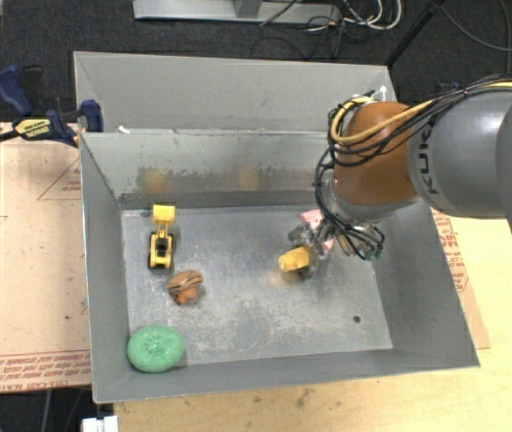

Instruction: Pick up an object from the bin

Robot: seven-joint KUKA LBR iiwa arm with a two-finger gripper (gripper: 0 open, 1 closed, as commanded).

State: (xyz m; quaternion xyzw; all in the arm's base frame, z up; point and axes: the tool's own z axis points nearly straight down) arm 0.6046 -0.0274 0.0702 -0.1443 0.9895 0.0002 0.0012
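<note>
My gripper (314, 246) is low in the right half of the bin, under the orange wrist cover. A small yellow rounded thing (293, 260) lies on the bin floor right at its lower left tip, touching or nearly touching it. A small pink piece (309, 216) shows just above the gripper, near the back wall.
In the left half lie a yellow toy digger (160, 238), a brown lumpy thing (184, 285) below it, and a green round scrubber (157, 348) in the front left corner. The arm comes in over the bin's right wall.
</note>
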